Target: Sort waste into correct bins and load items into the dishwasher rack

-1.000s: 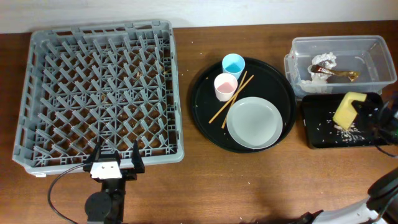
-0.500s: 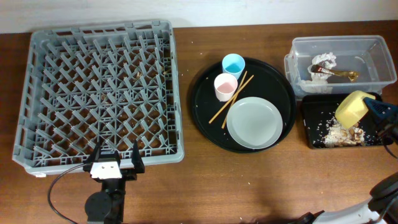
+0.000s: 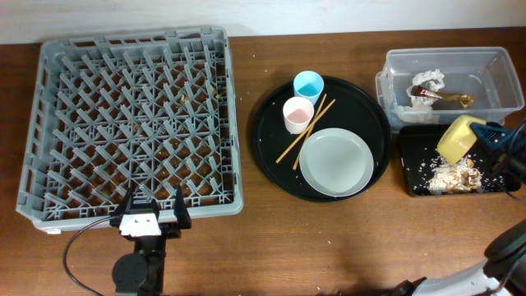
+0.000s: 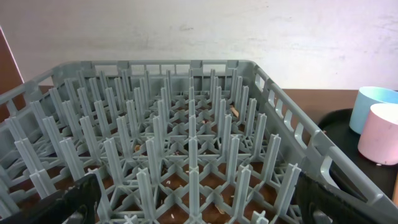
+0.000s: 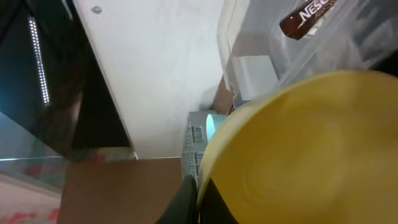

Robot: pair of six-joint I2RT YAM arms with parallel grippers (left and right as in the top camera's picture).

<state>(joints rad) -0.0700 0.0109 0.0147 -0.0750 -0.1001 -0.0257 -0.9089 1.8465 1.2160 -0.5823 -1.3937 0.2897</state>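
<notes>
Brown wooden tabletop (image 3: pixel 329 247) beneath; right end effector (image 3: pixel 486 136) clamped on yellow bowl (image 3: pixel 457 138), tipped steeply, mouth down toward beige leftovers (image 3: pixel 452 175) in black tray (image 3: pixel 415 186) just below; left end effector (image 3: pixel 154 204) spread wide, dishwasher rack (image 3: pixel 131 123) directly ahead.

Overhead faces straight down; the low left wrist view shares the rack (image 3: pixel 131 123) with it; right wrist sits tight against the yellow bowl (image 5: pixel 298 149).

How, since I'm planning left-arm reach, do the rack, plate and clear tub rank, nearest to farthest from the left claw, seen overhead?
1. Rack, just ahead of the left claw.
2. Plate, on the round tray, to its right.
3. Tub, at the far right.
</notes>
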